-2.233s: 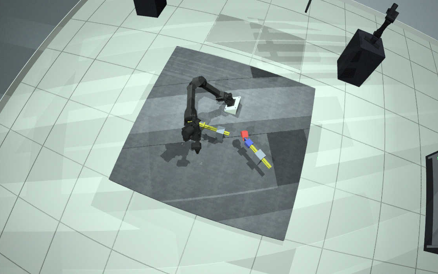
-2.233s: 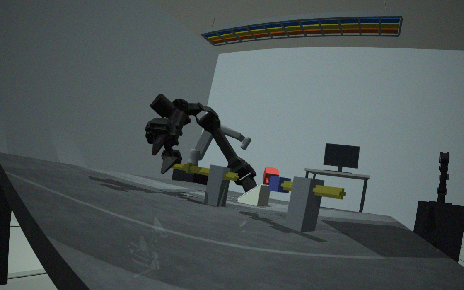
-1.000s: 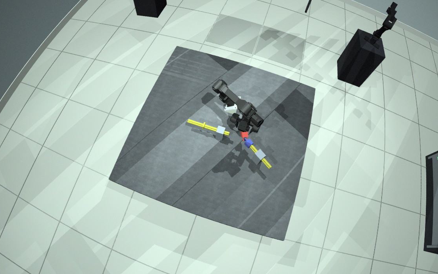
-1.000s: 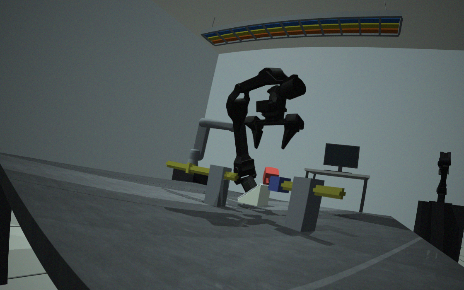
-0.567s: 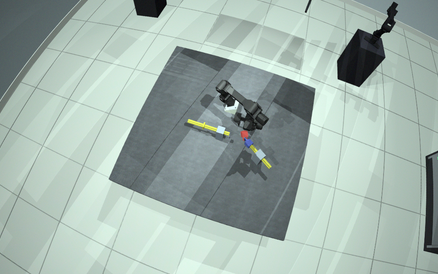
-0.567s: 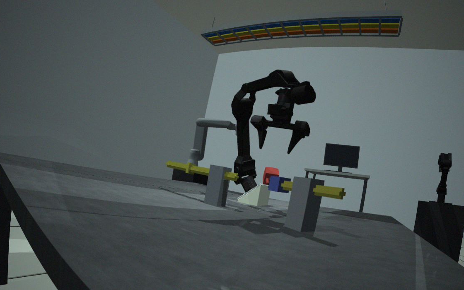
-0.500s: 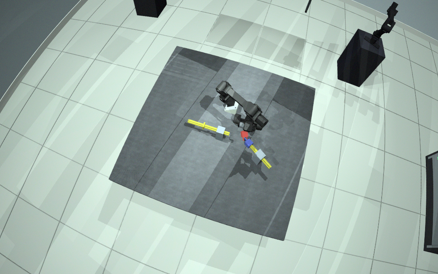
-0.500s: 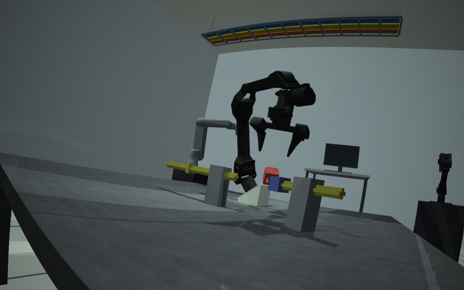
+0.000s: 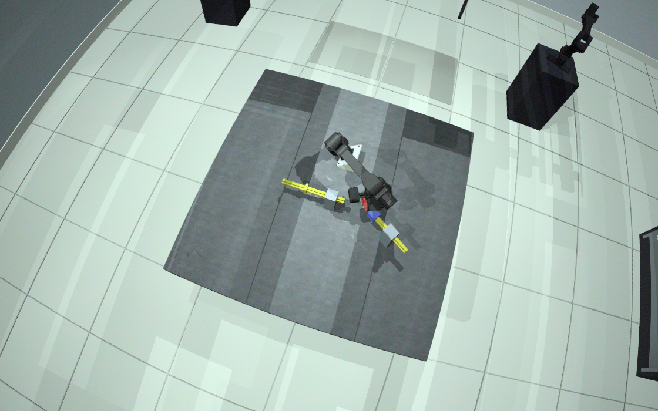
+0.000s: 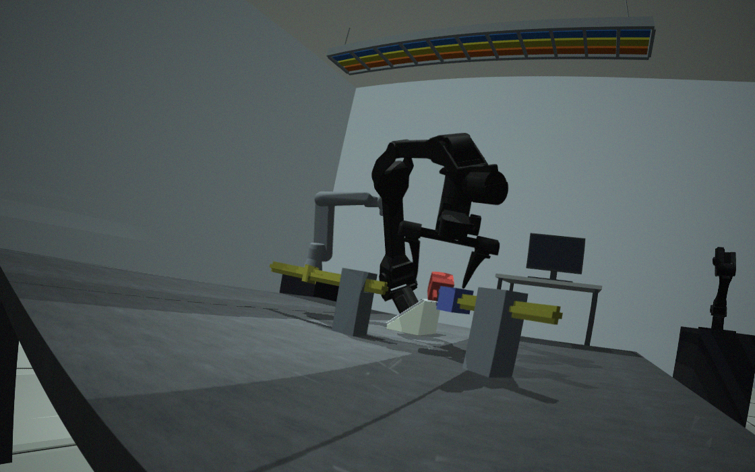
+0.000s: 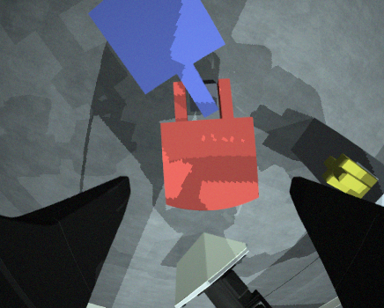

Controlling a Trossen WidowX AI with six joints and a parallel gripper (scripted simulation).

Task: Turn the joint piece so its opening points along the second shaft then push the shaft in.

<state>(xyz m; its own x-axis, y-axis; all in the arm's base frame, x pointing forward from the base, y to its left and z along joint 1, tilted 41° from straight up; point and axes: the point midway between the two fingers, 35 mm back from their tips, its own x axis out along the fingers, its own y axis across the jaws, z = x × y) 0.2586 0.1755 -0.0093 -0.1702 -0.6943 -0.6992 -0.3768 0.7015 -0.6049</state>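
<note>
My gripper (image 10: 439, 284) (image 11: 212, 185) is open, pointing down. Its fingers stand wide on either side of the red joint piece (image 9: 364, 204) (image 10: 440, 284) (image 11: 209, 150), with gaps between. The blue hinge part (image 9: 373, 215) (image 10: 449, 299) (image 11: 150, 40) joins it to the fixed yellow shaft (image 9: 400, 244) (image 10: 535, 311) in its grey block (image 9: 390, 233) (image 10: 482, 334). The second yellow shaft (image 9: 295, 185) (image 10: 324, 276) has a cross collar and runs through another grey block (image 9: 331, 196) (image 10: 352, 302). Its near end (image 11: 350, 178) is apart from the joint piece. The joint's fork opening is visible.
The arm's pale wedge base (image 10: 421, 320) (image 11: 194, 268) stands behind the joint. The dark table top (image 9: 301, 265) (image 10: 251, 358) carries both blocks. Away from the table stand a black pedestal (image 9: 541, 89) (image 10: 714, 363) with another arm and a desk with a monitor (image 10: 556, 253).
</note>
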